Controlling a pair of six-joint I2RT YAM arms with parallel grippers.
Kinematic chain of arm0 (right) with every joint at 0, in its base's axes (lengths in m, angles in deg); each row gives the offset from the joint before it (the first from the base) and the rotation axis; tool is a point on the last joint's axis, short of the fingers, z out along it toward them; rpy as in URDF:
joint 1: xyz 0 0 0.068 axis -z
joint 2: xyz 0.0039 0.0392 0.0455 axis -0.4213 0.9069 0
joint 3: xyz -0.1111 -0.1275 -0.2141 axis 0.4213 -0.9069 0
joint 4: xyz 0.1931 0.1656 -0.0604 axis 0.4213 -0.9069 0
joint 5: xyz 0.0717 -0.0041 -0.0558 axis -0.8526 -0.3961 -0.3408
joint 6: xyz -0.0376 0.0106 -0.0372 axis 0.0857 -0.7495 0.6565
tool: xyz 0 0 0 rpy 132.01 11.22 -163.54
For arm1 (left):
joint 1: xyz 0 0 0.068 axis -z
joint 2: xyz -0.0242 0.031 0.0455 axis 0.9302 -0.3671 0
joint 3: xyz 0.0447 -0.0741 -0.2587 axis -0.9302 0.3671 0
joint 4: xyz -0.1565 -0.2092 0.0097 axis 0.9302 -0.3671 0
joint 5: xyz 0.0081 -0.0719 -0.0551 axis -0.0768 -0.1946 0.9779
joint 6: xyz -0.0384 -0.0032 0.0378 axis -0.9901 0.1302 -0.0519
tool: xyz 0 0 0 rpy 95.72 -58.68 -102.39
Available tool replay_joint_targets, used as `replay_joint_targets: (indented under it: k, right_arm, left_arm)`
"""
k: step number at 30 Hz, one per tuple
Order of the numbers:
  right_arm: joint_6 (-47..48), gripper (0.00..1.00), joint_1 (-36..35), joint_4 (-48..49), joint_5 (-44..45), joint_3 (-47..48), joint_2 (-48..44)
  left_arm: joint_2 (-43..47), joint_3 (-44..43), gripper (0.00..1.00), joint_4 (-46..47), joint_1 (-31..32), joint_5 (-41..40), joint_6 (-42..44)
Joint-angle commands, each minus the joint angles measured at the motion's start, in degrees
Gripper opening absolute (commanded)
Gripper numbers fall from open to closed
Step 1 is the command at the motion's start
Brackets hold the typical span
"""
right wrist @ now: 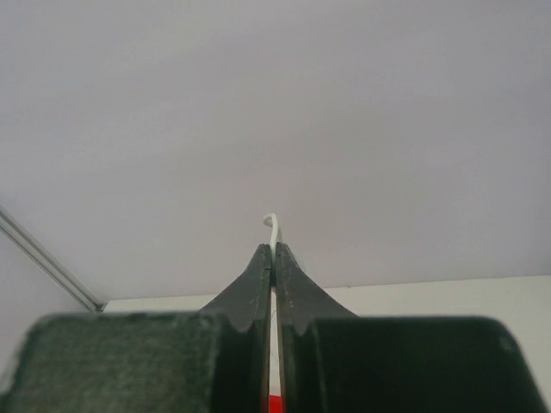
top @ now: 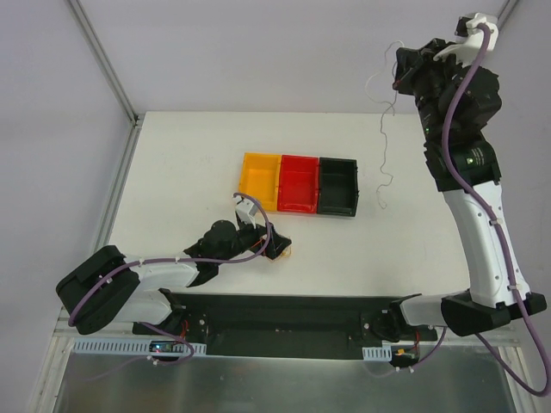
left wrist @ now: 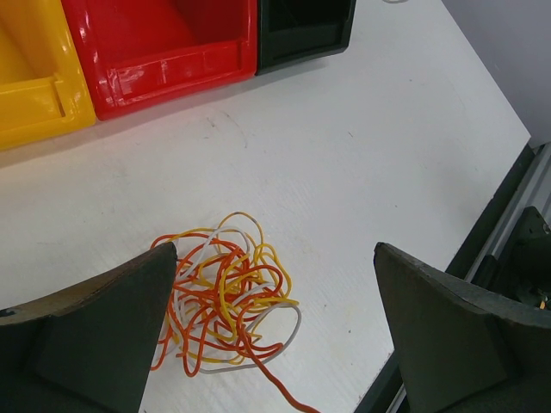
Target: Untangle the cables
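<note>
A tangled clump of red, orange-yellow and white cables [left wrist: 225,297] lies on the white table, just inside the left finger [left wrist: 95,335] of my left gripper [left wrist: 275,331]. That gripper is open wide and hovers low over the clump, touching nothing that I can see. From above, only a small orange bit of the clump [top: 290,253] shows beside the left gripper [top: 277,244]. My right gripper [right wrist: 274,251] is raised high and shut on one white cable [right wrist: 273,225]. The white cable [top: 383,146] hangs from the right gripper [top: 398,76] above the table.
A yellow bin [top: 260,180], a red bin [top: 299,183] and a black bin [top: 337,186] stand side by side mid-table, just beyond the clump. The table's near edge and a black rail [left wrist: 508,215] lie right of the left gripper.
</note>
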Motion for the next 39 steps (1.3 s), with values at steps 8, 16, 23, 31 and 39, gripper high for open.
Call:
replay_joint_targets:
  k: [8,16,23,31,39]
  right_arm:
    - [0.60,0.01,0.63,-0.63,-1.79,8.54,1.22]
    - [0.33,0.01,0.63,-1.16,-2.32,8.64,2.54]
    - [1.82,0.01,0.72,-2.56,-2.67,14.68,4.47]
    - [1.65,0.00,0.80,-2.92,-3.37,19.89,3.34]
    - [2.79,0.01,0.72,-2.57,-2.76,19.18,2.98]
  left_arm:
    - [0.00,-0.28,0.98,3.54,0.00,1.55,0.83]
    - [-0.09,-0.37,0.98,3.54,0.09,1.81,0.92]
    - [-0.18,-0.28,0.99,3.54,0.00,1.81,0.92]
    - [-0.70,-0.63,0.99,3.54,0.00,2.08,0.83]
    - [-0.70,-0.54,0.98,3.54,0.00,2.08,0.83]
